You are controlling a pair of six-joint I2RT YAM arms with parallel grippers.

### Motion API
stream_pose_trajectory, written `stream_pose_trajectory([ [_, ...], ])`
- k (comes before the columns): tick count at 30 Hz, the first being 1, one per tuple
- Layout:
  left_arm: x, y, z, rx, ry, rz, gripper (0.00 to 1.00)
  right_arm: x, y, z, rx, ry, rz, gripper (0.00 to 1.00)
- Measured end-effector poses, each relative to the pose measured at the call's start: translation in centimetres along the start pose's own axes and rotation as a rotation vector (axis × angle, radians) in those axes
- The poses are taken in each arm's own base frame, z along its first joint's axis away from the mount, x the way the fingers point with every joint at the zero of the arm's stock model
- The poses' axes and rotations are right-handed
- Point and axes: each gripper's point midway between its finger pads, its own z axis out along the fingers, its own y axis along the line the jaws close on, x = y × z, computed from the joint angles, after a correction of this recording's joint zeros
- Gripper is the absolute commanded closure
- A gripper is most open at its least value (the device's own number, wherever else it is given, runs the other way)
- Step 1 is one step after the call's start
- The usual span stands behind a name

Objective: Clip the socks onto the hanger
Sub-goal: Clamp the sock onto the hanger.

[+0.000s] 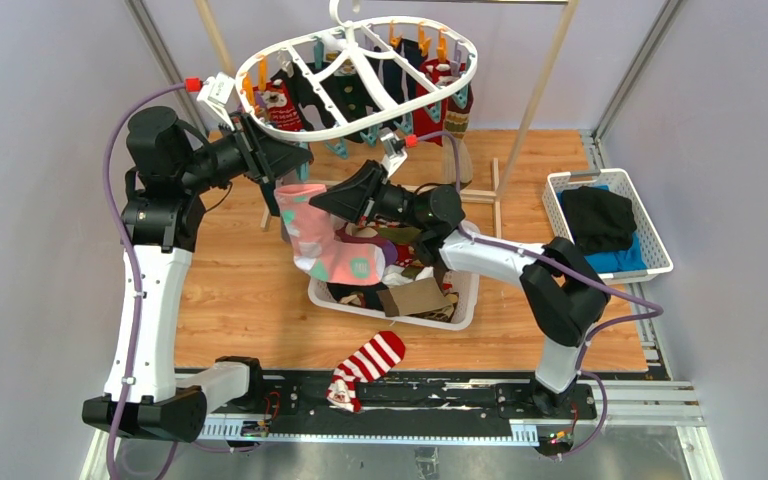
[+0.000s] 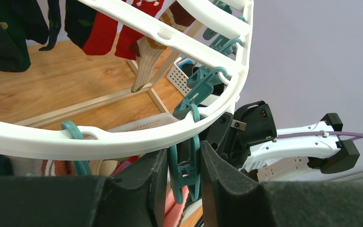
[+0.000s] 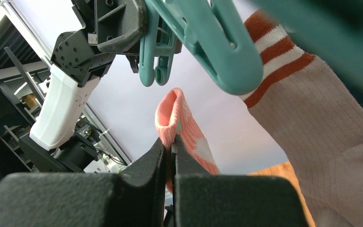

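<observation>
1. Several socks are already hanging from the large white oval plastic drying hanger (image 2: 123,139). Dark, red and patterned ones are filling its far and left sides. A beige ribbed sock with orange and white stripes (image 3: 302,109) is dangling right beside the right wrist camera.
2. The left gripper (image 2: 183,156) is reaching up under the hanger's near-left rim. Its jaws are standing only narrowly apart and squeezing a teal plastic clothespin (image 3: 155,61) that is hanging there.
3. The right gripper (image 3: 170,151) is pinching fully closed on the cuff of a pink fabric sock with teal dots (image 1: 325,250). It is holding the sock just below that pin, with the foot drooping toward the near side.
4. The cuff is pointing up at the pin, but a gap is showing between them, so this sock is not yet clipped. By my reading it is midway through its clipping step: pin pressed, sock presented, the two not yet joined.
5. Plenty is waiting. A white slotted plastic basket (image 1: 468,295) in the middle of the wooden table is holding a heap of mixed socks. A red-and-white striped sock (image 1: 370,360) is lying alone at the near edge, between the arm bases.
6. Overall the job is looking partly done, with much of the pile left.
</observation>
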Motion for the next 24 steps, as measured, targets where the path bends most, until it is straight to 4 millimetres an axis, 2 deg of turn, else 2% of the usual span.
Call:
stream_pose_trajectory([
  [8, -0.1, -0.1, -0.1, 0.008, 0.000, -0.002, 1.00, -1.0, 0.9, 0.7, -0.032, -0.014, -0.010, 1.00],
  [24, -0.2, -0.1, -0.1, 0.011, -0.004, 0.000, 1.00, -1.7, 1.8, 0.8, -0.066, -0.040, -0.004, 1.00],
])
